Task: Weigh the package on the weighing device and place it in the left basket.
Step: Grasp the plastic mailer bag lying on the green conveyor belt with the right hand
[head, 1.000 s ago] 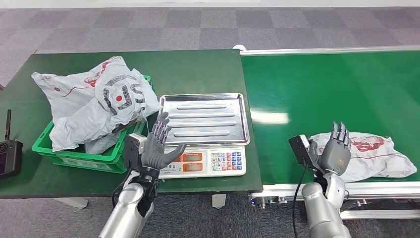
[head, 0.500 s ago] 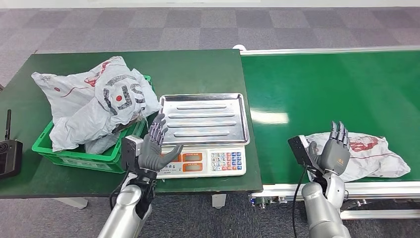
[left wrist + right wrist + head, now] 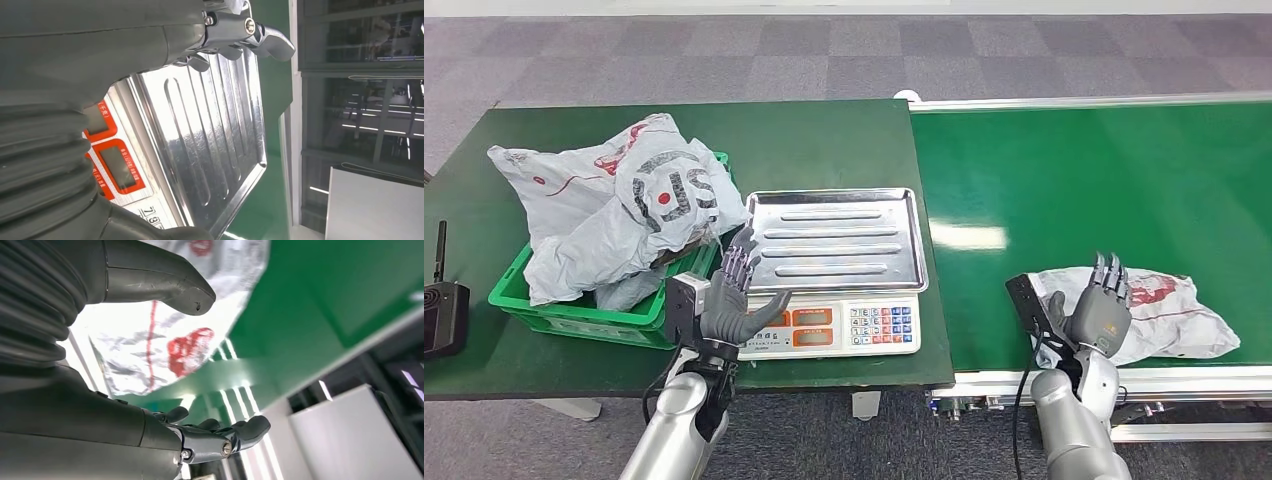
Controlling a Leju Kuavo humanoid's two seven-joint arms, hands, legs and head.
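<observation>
Package (image 3: pixel 1169 315) lying on green conveyor belt (image 3: pixel 1104 180), just beside right robot hand (image 3: pixel 1100 310), fingers spread, empty. Left robot hand (image 3: pixel 734 300) likewise spread, empty, by scale (image 3: pixel 839 255).

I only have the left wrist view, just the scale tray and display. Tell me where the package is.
Observer: The package lies on the green conveyor belt, to the right of the scale and near the belt's front edge.
Operator: Report the right hand.
Observer: The right hand is raised just in front of the package, fingers apart, holding nothing.
Operator: Now check the left basket.
Observer: The green basket sits left of the scale, already piled with white bags above its rim.
</observation>
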